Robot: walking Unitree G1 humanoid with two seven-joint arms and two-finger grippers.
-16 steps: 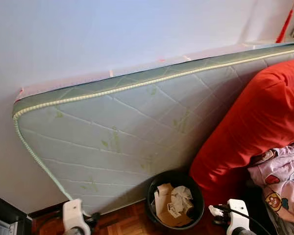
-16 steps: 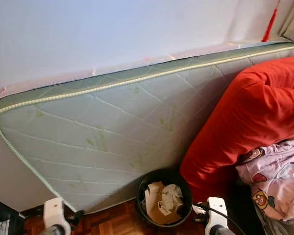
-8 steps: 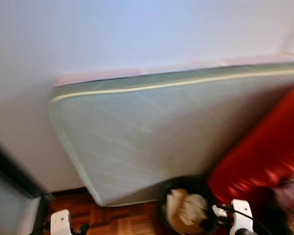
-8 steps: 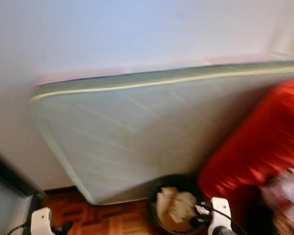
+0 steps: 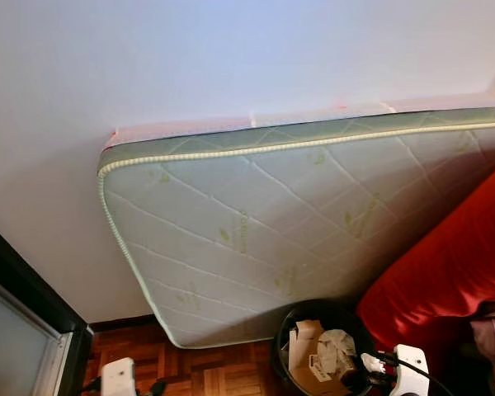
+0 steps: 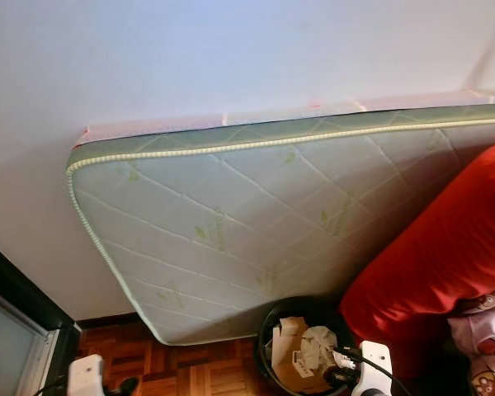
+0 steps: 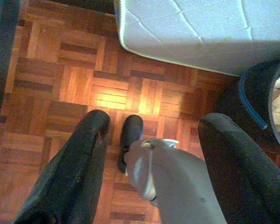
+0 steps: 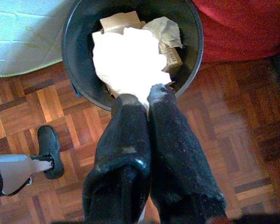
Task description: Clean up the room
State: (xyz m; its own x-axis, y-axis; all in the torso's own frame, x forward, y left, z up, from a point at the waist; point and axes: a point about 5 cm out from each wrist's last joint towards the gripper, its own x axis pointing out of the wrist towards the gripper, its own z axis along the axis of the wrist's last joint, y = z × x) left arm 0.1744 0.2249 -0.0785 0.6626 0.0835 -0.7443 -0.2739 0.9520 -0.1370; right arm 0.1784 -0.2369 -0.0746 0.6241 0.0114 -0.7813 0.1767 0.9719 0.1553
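We are holding white paper (image 8: 126,60) clamped in our right gripper (image 8: 147,95) over the bin (image 8: 79,28); our view has swung left, left gripper (image 7: 151,135) jaws apart.

mattress (image 5: 297,223): white quilted, green trim | bin (image 6: 272,318): black | bedding (image 5: 445,272): red

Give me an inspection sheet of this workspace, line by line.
Surface: wood parquet floor, lit patch in the middle.
Job's things: white crumpled paper pinched over the black bin, which holds cardboard and paper scraps.
Clutter: pink printed fabric on the red bedding.
Grippers: right gripper shut on the paper; left gripper open above the floor.
Cables: black cable at the right wrist.
Surroundings: quilted mattress leaning on the white wall.
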